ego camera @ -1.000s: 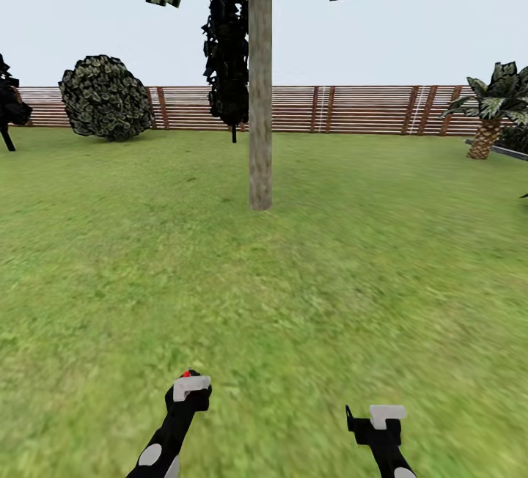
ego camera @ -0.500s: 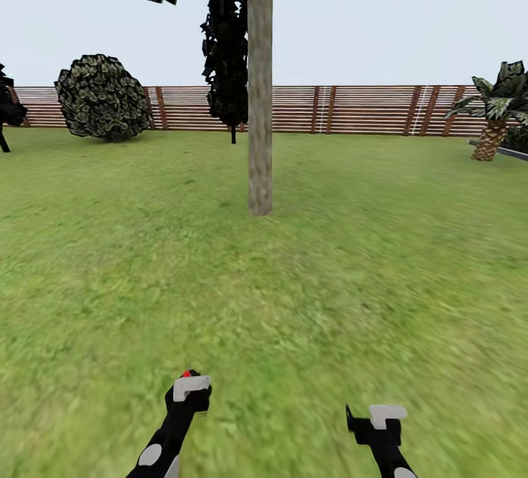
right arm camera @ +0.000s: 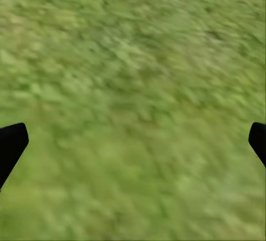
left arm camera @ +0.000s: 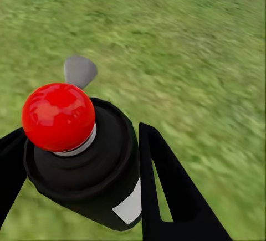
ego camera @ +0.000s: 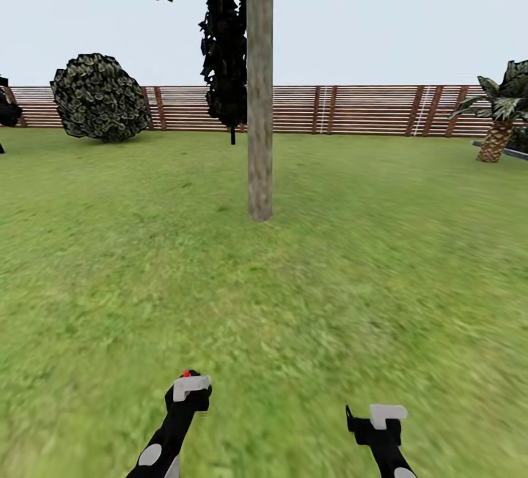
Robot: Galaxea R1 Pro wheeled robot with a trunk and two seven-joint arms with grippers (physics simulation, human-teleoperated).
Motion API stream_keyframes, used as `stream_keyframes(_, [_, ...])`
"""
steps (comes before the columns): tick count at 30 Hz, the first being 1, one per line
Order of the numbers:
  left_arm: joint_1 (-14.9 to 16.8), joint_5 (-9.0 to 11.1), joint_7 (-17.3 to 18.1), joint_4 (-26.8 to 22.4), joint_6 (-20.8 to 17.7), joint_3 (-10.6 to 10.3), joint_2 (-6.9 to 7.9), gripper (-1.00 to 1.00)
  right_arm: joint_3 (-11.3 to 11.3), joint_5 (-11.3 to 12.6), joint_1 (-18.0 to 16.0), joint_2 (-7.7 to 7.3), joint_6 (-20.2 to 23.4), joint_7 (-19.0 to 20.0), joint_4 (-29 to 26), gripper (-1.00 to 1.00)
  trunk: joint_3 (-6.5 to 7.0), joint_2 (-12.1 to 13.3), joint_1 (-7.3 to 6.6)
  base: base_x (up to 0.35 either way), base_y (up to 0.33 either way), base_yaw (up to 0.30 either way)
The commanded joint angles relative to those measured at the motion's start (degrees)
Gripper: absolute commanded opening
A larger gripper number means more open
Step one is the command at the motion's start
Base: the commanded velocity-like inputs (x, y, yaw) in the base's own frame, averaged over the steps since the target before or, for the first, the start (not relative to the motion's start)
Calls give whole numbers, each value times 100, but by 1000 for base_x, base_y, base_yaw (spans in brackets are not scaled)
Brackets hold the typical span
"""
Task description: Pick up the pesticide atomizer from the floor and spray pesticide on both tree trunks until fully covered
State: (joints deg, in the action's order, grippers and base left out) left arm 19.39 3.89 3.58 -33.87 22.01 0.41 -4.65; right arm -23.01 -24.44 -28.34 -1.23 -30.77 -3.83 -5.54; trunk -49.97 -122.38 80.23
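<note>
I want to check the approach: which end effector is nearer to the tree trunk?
Left, slightly. The left end effector, holding the atomizer, sits below the tree trunk, a little left. The right end effector is lower and farther right.

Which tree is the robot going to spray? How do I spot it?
Find the brown fence across the lawn. The tree stands alone mid-grass, straight ahead. Its trunk is tall, bare and grey-brown, unlike the round bush or scaly palm.

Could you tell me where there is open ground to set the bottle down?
Bare grass lies between the grippers and the tree trunk, and on both sides back to the fence. Crowded spots: the round bush far left, the palm far right.
</note>
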Motion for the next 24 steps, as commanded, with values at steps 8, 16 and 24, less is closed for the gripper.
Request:
stream_keyframes(8, [3,42,38,4,14,3,-1,-100,-20,-61,-5,0,-17,-39,9,100,-5,-2,3,350,0,0])
stream_keyframes(16, [3,42,38,4,14,3,-1,-100,-20,-61,-5,0,-17,-41,9,100,-5,-2,3,350,0,0])
stream_keyframes(24, [3,42,38,3,14,3,-1,-100,-20,-61,-5,0,-17,-39,9,100,-5,-2,3,350,0,0])
